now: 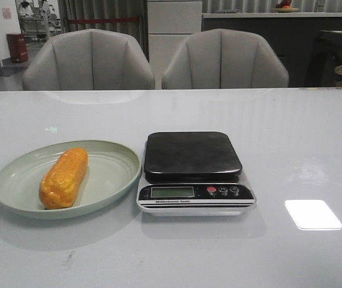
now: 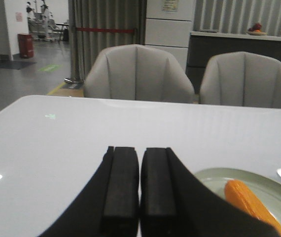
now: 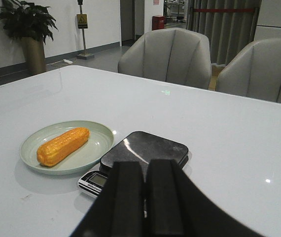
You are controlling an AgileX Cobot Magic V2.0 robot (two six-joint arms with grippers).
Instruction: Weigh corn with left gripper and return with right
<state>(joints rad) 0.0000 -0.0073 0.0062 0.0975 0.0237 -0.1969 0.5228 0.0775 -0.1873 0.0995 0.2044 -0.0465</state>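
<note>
The white worktop (image 1: 291,138) stretched wide, with two grey armchairs (image 1: 89,60) standing behind its far edge. A pale green plate (image 1: 114,165) sat toward the left of the worktop, and just beside it on the right stood a kitchen scale (image 1: 193,171) with a bare dark platform and a small display at the front. The corn (image 1: 64,177) lay lengthwise on the plate, untouched. The left gripper (image 2: 140,182) hung above the worktop near the plate, its fingers (image 2: 122,182) pressed together on nothing. The right gripper (image 3: 145,197) hovered near the scale, its fingers (image 3: 127,197) likewise closed and empty.
</note>
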